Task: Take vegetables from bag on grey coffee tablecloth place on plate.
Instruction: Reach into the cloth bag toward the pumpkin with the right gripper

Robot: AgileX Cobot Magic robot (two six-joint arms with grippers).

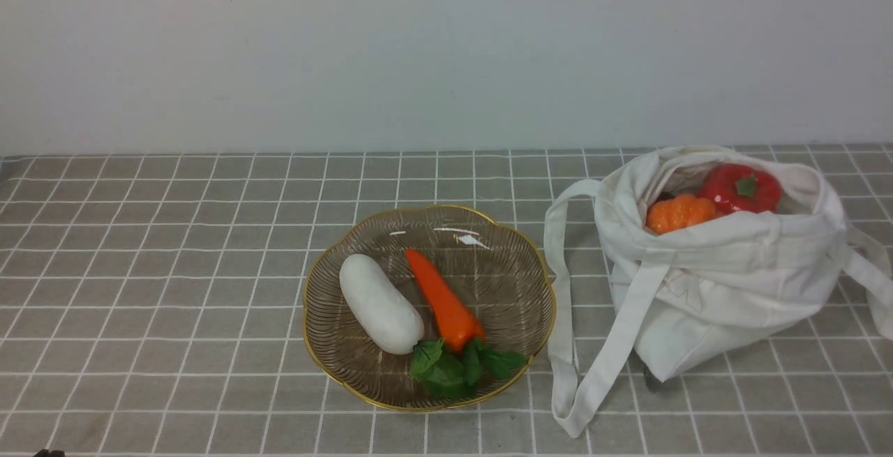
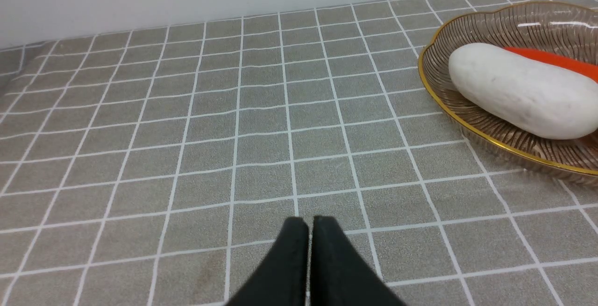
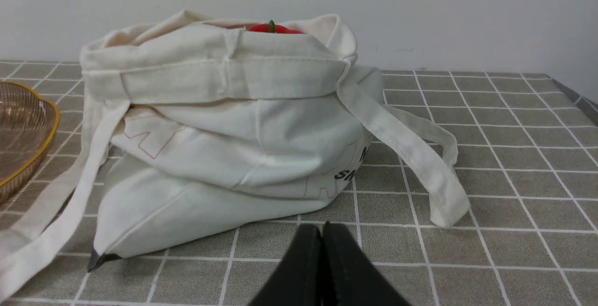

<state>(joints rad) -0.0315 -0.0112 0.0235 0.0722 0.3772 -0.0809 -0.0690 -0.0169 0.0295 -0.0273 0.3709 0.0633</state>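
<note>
The right hand (image 3: 323,229) is pressed together, with nothing between its tips. The left hand (image 2: 306,224) looks nearly closed, also gripping nothing, over the cloth (image 2: 261,156).

From my front view, the carrot (image 1: 446,303) lies right of the long vegetable (image 1: 381,304) in the plate (image 1: 429,307). Right of that, the bag (image 1: 725,268) holds the pumpkin (image 1: 681,213) and, seemingly slightly behind it, the pepper (image 1: 741,188).
</note>
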